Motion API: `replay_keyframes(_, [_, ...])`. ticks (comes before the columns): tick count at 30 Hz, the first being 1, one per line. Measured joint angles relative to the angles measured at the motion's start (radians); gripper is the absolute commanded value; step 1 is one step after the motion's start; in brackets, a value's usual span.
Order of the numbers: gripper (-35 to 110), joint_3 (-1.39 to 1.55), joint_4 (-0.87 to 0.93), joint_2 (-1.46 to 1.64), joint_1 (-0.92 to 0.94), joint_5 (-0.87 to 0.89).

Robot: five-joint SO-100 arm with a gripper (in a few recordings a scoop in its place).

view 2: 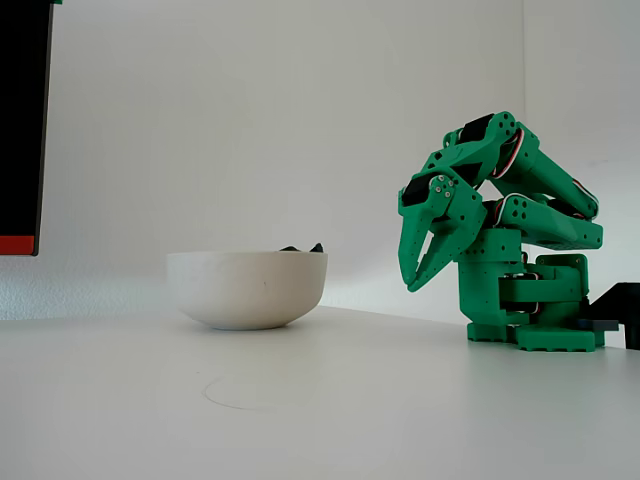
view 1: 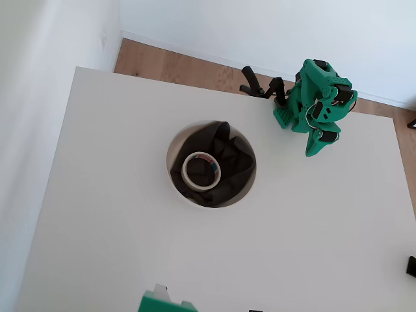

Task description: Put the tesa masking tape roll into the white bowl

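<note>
The tesa masking tape roll [view 1: 200, 187], a cream ring with a red-and-blue inner label, lies flat on the dark cloth [view 1: 229, 153] inside the white bowl [view 1: 170, 177] near the table's middle in the overhead view. In the fixed view the bowl [view 2: 245, 290] hides the roll; only a bit of dark cloth [view 2: 301, 248] peeks over its rim. My green gripper [view 1: 316, 151] is folded back near the arm's base at the far right, well clear of the bowl. Seen from the side, the gripper [view 2: 411, 286] points down above the table, shut and holding nothing.
A black clamp [view 1: 260, 84] sits at the table's back edge beside the arm's base [view 2: 530, 325]. A green part [view 1: 166, 303] pokes in at the front edge. A black and red panel [view 2: 20, 130] stands at the left of the fixed view.
</note>
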Motion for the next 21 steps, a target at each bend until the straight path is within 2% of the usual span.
replay_keyframes(6, [-7, 0.0, 0.0, 0.0, 0.0, -0.014])
replay_keyframes(11, [1, 0.0, 0.0, 0.0, 0.0, -0.014])
replay_keyframes(21, [-6, 0.0, 0.0, 0.0, 0.0, -0.014])
